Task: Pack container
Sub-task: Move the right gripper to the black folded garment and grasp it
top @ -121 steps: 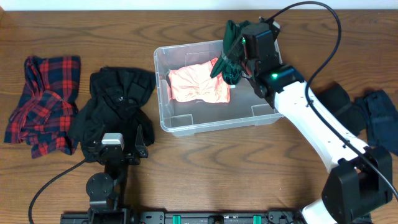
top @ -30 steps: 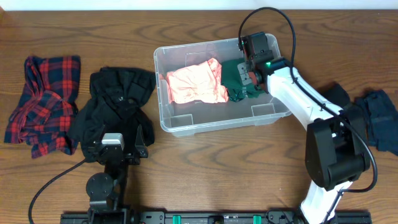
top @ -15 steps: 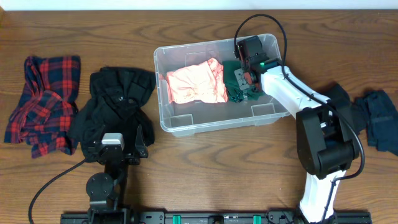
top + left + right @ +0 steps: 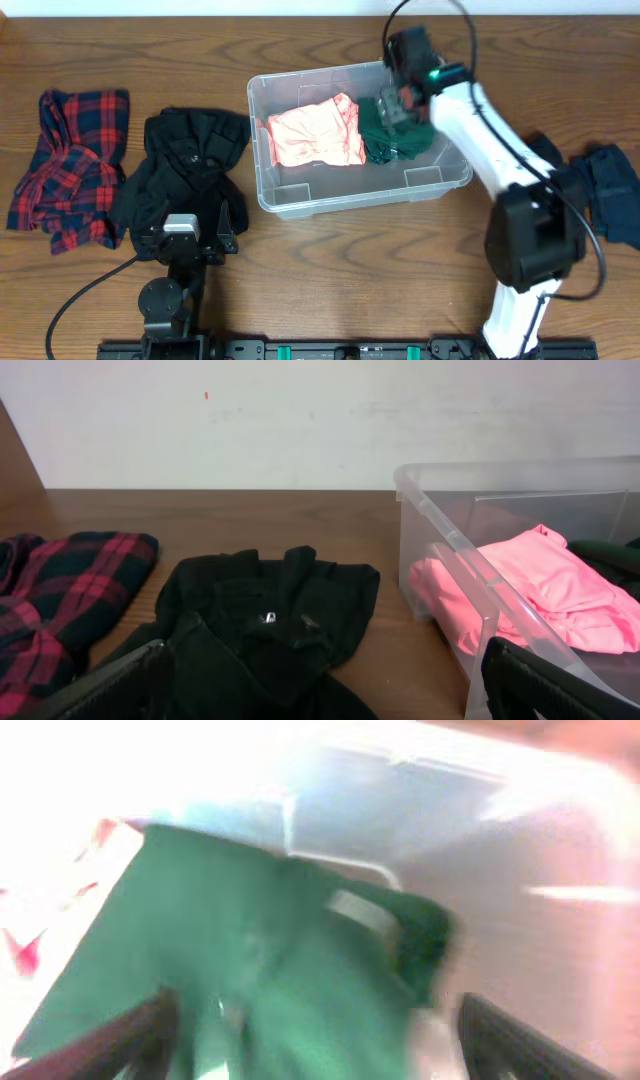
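fingers of the right gripper (image 4: 393, 108) stand wide apart with nothing clamped, though its wrist view is blurred. directly beneath and between them lies a crumpled dark green cloth garment (image 4: 397, 138), inside the clear rectangular plastic container (image 4: 345, 199). on the far side of the green cloth from these fingers, a crumpled salmon-pink cloth garment (image 4: 315, 133) touches it inside the same bin. the left gripper (image 4: 320, 652) is spread wide too, holding nothing. a heaped black cloth garment (image 4: 270, 625) lies on the brown wooden table (image 4: 350, 270) just ahead of and between its fingers. the container sits ahead, off the right finger, and a red and navy plaid cloth (image 4: 70, 165) lies off the left finger. a dark blue cloth (image 4: 610, 190) lies well apart from the right fingers, outside the bin.
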`<state>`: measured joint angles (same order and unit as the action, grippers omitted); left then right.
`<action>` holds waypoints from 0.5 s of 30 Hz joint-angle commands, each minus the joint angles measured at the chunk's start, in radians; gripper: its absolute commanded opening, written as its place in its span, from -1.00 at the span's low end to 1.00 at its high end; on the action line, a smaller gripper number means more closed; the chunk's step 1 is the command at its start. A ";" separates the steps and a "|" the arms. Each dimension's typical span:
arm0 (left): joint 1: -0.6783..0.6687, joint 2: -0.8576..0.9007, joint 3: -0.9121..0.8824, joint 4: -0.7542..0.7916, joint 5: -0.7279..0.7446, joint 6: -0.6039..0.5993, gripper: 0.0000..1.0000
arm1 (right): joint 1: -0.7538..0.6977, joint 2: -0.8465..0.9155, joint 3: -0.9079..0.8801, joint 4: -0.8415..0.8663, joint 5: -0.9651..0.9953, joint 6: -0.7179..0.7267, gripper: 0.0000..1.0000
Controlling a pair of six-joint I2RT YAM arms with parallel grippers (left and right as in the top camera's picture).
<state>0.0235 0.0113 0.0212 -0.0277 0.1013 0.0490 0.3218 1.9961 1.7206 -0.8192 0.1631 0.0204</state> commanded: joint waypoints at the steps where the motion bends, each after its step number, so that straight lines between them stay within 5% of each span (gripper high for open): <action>1: 0.003 -0.004 -0.017 -0.034 0.015 -0.002 0.96 | -0.047 -0.111 0.095 -0.089 -0.055 0.058 0.98; 8: 0.003 -0.004 -0.017 -0.034 0.015 -0.002 0.96 | -0.209 -0.268 0.119 -0.381 -0.194 0.137 0.98; 15: 0.003 -0.004 -0.017 -0.034 0.015 -0.002 0.96 | -0.454 -0.407 0.076 -0.593 -0.134 0.278 0.98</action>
<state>0.0235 0.0113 0.0212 -0.0277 0.1009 0.0490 -0.0669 1.6382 1.8240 -1.3895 0.0036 0.2008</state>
